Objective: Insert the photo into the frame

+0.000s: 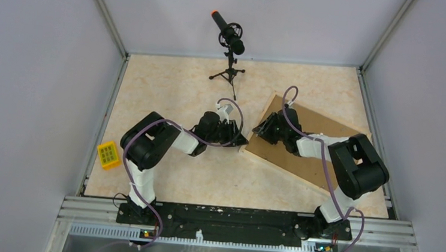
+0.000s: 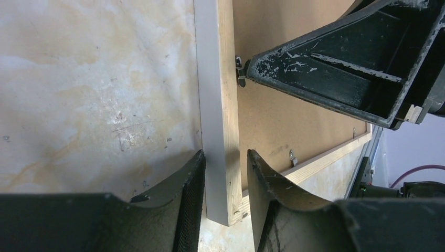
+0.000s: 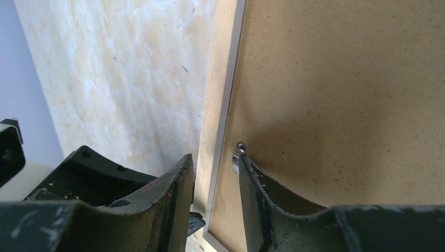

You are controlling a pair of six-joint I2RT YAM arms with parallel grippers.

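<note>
From above, the big picture frame with a thin pale wood border (image 1: 277, 168) lies back side up on the pale stone-look worktop (image 1: 169, 91). Its flat brown board (image 1: 323, 125) faces the camera. The frame's left corner is right at the tip of the left gripper (image 1: 240, 140). The right gripper (image 1: 257, 129) is just past it, on the same end of the frame. The photo is not in any view, so I cannot say where it is.

From the left wrist, the frame (image 2: 218, 79) has one wood side that runs straight away from the left gripper (image 2: 224, 157), between its two fingers. The fingers are close together around the wood. I cannot tell if they squeeze it. Further along that side, the tip of the right gripper (image 2: 249, 65) touches a small metal clip (image 2: 240, 71) on the brown board (image 2: 294, 121).

From the right wrist, the right gripper (image 3: 215, 163) is a little way open, one finger on each side of the frame's (image 3: 223, 79) wood side. That side runs straight ahead. The metal clip (image 3: 239, 152) sits right at the tip of the finger over the brown board (image 3: 341, 79).

I think the clip has to turn first so the board can come out. The right arm is the nearer one for that.
</note>
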